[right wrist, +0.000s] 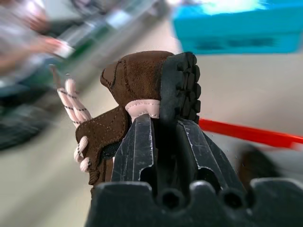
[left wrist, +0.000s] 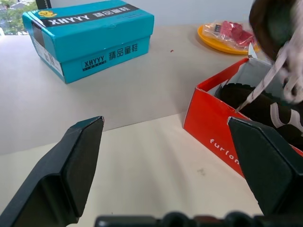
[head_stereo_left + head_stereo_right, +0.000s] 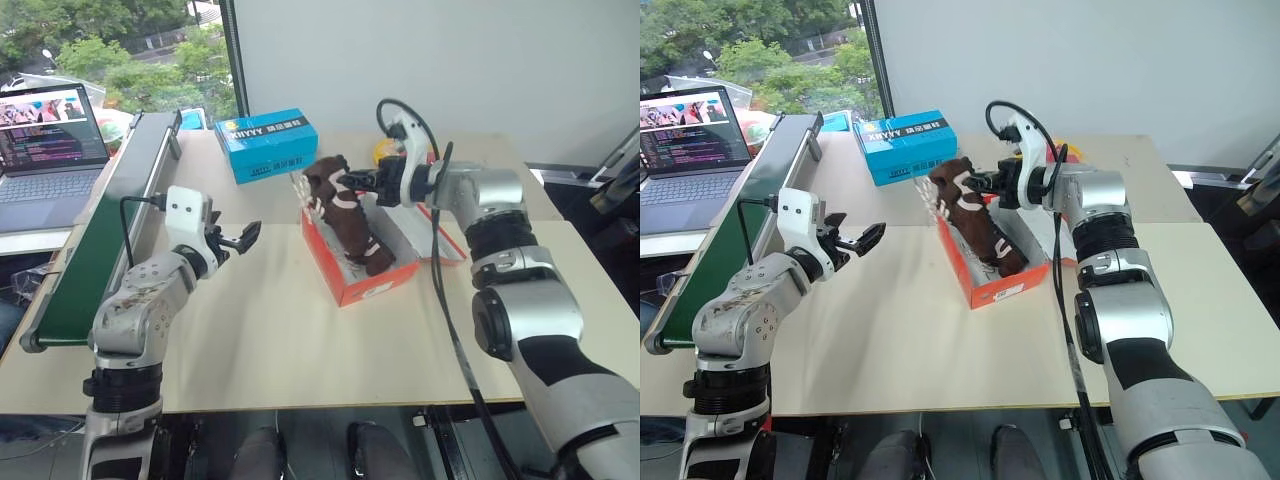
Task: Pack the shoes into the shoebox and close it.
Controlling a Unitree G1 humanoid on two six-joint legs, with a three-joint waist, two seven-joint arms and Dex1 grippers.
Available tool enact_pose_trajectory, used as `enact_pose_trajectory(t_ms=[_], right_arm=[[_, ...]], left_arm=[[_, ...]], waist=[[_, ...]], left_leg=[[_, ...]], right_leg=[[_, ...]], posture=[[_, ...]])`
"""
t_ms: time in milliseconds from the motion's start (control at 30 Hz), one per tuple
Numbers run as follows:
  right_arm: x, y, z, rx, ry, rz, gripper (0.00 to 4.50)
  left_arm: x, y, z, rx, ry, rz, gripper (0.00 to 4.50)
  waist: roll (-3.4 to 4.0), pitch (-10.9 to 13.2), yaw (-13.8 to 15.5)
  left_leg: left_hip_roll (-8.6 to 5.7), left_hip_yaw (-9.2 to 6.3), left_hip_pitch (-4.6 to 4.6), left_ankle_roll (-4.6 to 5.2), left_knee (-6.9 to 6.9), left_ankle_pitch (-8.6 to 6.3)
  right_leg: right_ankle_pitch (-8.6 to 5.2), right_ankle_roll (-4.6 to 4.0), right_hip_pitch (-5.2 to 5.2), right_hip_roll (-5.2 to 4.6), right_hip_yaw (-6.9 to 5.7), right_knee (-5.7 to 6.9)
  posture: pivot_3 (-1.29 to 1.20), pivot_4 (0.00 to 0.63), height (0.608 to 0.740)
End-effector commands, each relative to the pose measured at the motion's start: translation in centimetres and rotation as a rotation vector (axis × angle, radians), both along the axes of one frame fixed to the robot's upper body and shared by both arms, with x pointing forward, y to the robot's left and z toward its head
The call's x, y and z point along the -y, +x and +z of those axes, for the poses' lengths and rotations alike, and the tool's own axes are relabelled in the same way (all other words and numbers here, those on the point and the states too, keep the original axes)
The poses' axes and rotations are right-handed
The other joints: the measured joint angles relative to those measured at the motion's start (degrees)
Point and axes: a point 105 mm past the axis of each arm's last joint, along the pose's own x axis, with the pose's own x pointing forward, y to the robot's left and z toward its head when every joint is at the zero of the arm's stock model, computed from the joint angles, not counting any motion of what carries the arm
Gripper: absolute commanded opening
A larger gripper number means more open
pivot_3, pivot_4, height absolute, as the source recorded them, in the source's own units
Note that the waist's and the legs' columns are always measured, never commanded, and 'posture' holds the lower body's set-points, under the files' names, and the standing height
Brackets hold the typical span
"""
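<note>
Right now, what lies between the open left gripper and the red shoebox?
Only bare tabletop: in the left eye view, nothing sits between the left gripper and the shoebox.

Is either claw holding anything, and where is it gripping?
The right claw pinches one brown shoe by its sole edge, above the shoebox. The left claw is open, empty.

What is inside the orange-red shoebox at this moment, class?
One dark brown shoe lies inside the shoebox. The second shoe hangs above the box's far end, pinched in the right tool. The box floor beneath the packed shoe is covered from view.
</note>
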Motion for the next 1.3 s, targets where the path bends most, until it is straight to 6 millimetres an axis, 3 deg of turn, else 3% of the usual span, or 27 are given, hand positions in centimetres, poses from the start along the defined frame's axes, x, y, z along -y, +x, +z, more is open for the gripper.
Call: enact_pose_trajectory(t_ms=[33,600,733,933,1067,1300], right_arm=[[-0.2,-0.7,3.4,0.021,0.128,0.036,0.25],[3.3,1.9,-4.8,-0.015,-0.049,-0.140,0.25],[3.4,1.9,-5.6,-0.050,-0.006,-0.148,0.25],[2.8,1.3,-10.2,-0.135,-0.072,-0.157,0.25],[2.6,1.1,-13.1,-0.130,-0.199,-0.191,0.25],[1.8,1.4,-14.8,0.092,-0.543,-0.149,0.25]], left_arm=[[-0.1,-0.5,1.5,0.060,-0.003,0.003,4.48],[-0.1,-0.4,1.6,0.061,-0.013,0.008,4.48],[0.0,-0.4,1.6,0.060,-0.018,0.005,4.48],[0.2,-0.3,1.4,0.056,-0.015,0.003,4.48],[0.6,-0.4,1.2,0.054,-0.014,-0.005,4.48],[0.8,-0.5,1.0,0.051,-0.011,-0.006,4.48]], waist=[[0.00,0.00,0.12],[0.00,0.00,-0.01],[0.00,0.00,-0.04],[0.00,0.00,-0.11],[0.00,0.00,-0.13],[0.00,-0.03,-0.54]], left_leg=[[-0.01,0.00,0.00,0.00,0.00,0.00],[-0.03,0.16,-0.06,0.00,0.01,0.00],[-0.03,0.17,-0.05,-0.01,0.02,0.01],[-0.01,0.16,-0.03,-0.01,0.01,0.01],[-0.01,0.15,0.01,-0.02,0.01,0.01],[-0.01,0.17,0.79,-0.03,-0.02,0.00]], right_leg=[[0.00,0.00,0.00,0.00,0.00,-0.01],[0.00,0.00,-0.01,0.02,-0.04,-0.04],[0.00,0.01,-0.01,0.02,-0.04,-0.04],[0.00,0.00,0.02,0.03,-0.04,-0.03],[0.00,0.00,0.06,0.02,-0.03,-0.02],[0.00,0.00,0.69,0.02,0.02,-0.09]], posture=[[0.00,0.150,0.740],[0.00,0.150,0.740],[0.00,0.150,0.740],[0.00,0.150,0.740],[0.00,0.150,0.740],[0.00,0.150,0.740]])
